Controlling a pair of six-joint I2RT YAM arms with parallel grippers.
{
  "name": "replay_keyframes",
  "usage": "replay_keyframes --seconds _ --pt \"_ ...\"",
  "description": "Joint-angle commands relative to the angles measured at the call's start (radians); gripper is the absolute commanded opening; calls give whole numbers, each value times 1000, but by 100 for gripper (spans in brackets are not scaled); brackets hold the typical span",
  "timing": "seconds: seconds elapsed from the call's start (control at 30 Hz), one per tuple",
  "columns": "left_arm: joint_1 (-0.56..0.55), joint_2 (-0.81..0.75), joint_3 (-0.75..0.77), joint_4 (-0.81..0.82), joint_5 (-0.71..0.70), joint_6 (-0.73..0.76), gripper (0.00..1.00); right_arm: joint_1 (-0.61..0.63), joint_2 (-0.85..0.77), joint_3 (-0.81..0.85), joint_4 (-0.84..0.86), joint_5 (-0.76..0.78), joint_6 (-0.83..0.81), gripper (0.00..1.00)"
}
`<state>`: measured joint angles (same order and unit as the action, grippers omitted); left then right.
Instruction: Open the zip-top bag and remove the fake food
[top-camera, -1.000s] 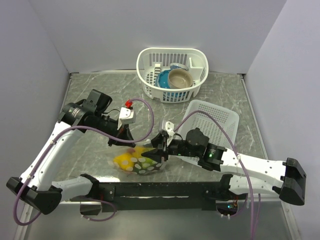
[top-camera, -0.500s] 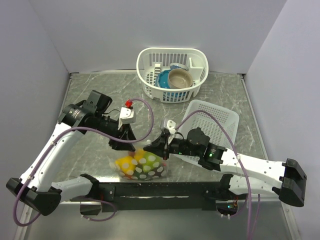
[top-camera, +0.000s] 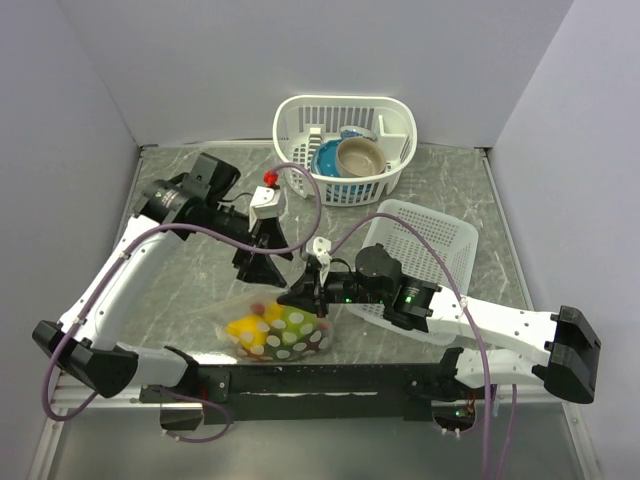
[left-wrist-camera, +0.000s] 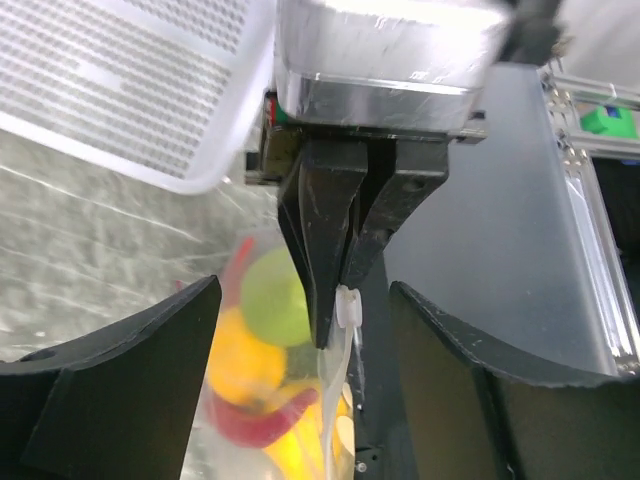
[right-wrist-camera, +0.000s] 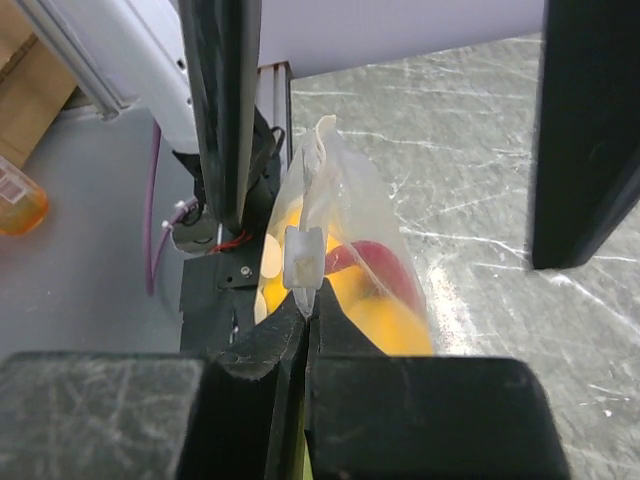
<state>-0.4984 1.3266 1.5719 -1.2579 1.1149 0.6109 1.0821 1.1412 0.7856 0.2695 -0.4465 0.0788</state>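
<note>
The zip-top bag (top-camera: 280, 332), clear with white dots, stands on the table near the front rail. The fake food (left-wrist-camera: 268, 298) inside it shows lime green, yellow and red. My right gripper (right-wrist-camera: 308, 306) is shut on the bag's top edge just below the white slider (right-wrist-camera: 303, 258). In the top view this gripper (top-camera: 303, 298) sits at the bag's upper right corner. My left gripper (left-wrist-camera: 300, 400) is open. Its fingers (right-wrist-camera: 222, 120) stand wide on either side of the bag's top without touching it. From above, the left gripper (top-camera: 265, 274) hangs just behind the bag.
A white oval basket (top-camera: 345, 190) with a blue bowl and a tan bowl stands at the back. A flat white lattice basket (top-camera: 440, 235) lies on the right, under my right arm. The black front rail (top-camera: 330, 378) runs just below the bag.
My left gripper has opened, let go of the bag and pulled back a little. My right gripper has shut on the bag's top edge by the slider. The bag's loose top now reaches out to the left.
</note>
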Motion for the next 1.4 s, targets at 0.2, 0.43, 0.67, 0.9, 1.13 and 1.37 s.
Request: replay_keyframes --seconds 0.2,0.43,0.67,0.9,1.13,1.37 --pt "-57 -47 -47 45 -20 -48 58 -2 -14 44 7 -20 -22 0" --pt "-77 -29 -42 8 -63 -10 25 -4 -24 32 13 0 -22 0" --pt "-81 -35 -53 -18 -61 13 36 -5 -27 38 -4 6 -31 0" --pt "-81 -40 -61 -44 -76 36 19 -8 -24 44 0 6 -28 0" --pt "-81 -70 -72 -2 -112 26 4 -7 -34 43 -10 6 -27 0" --pt "-81 -92 -79 -32 -173 55 2 -22 -99 32 -35 92 -47 0"
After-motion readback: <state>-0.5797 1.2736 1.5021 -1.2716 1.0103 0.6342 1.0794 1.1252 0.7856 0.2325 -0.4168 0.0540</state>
